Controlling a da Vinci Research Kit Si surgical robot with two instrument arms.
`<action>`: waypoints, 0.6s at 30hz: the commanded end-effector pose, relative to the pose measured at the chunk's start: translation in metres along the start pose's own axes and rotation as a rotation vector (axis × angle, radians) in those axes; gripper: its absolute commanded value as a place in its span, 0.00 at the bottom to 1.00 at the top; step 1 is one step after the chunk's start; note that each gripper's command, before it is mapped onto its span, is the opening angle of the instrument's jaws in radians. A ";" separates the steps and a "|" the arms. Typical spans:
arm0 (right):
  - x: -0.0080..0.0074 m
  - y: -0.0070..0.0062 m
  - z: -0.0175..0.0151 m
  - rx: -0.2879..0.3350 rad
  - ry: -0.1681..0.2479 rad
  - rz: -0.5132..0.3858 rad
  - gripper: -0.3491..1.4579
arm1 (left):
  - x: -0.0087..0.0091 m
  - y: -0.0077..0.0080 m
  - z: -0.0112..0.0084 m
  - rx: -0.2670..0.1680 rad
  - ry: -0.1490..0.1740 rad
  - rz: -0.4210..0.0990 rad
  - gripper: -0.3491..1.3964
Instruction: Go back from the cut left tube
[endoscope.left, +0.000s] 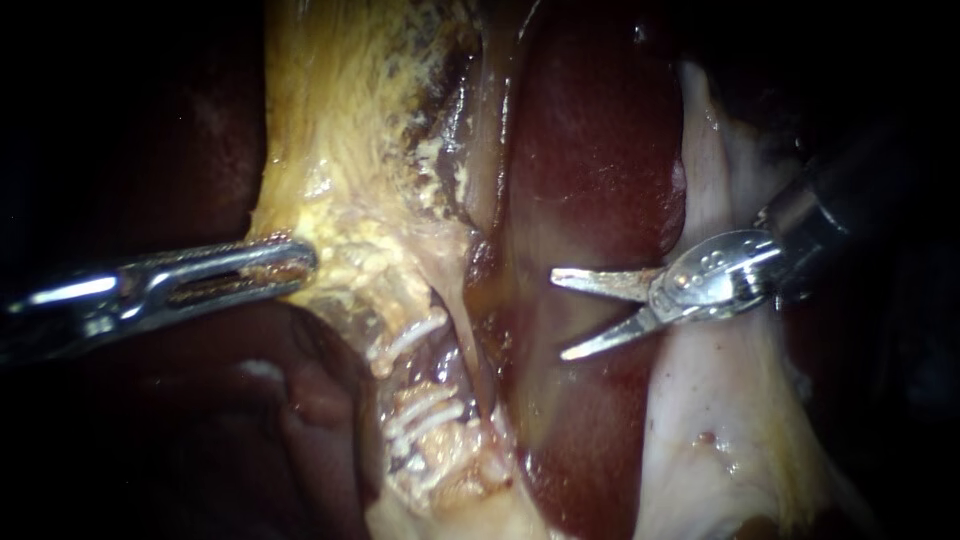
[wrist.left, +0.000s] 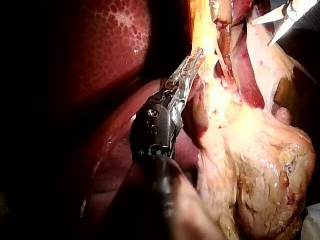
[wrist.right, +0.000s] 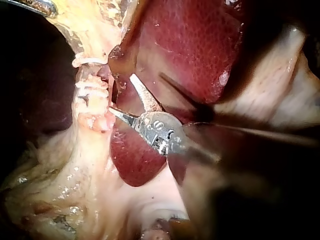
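Note:
A tube (endoscope.left: 405, 300) covered in yellow fat runs down the middle and carries white clips (endoscope.left: 412, 335), with more clips (endoscope.left: 425, 412) lower down and a gap between the two groups. My right instrument (endoscope.left: 560, 315) has two thin blades standing open over the dark red liver (endoscope.left: 600, 150), to the right of the tube and apart from it. The right wrist view shows the open blades (wrist.right: 121, 92) just beside the clips (wrist.right: 92, 86). My left instrument (endoscope.left: 295, 265) is shut on the yellow fatty tissue (endoscope.left: 330, 200) left of the tube, as the left wrist view (wrist.left: 192, 57) also shows.
Pale whitish tissue (endoscope.left: 720, 400) lies under and below the right instrument's shaft. A bulging pale tan mass (wrist.left: 260, 170) of tissue lies beside the left instrument. Dark liver (wrist.left: 115, 50) fills the other side. My right instrument's blades (wrist.left: 261, 33) show far ahead.

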 end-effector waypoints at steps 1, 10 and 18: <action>-0.0001 0.0000 0.0000 -0.001 0.000 -0.001 0.98 | 0.0001 0.0002 0.0005 0.002 0.001 0.001 0.00; -0.0004 -0.0001 0.0001 0.007 0.004 -0.003 0.98 | 0.0007 0.0028 0.0072 0.026 0.011 -0.008 0.00; -0.0004 -0.0002 0.0001 0.010 0.005 -0.004 0.98 | -0.0013 0.0021 0.0106 0.042 -0.018 -0.015 0.00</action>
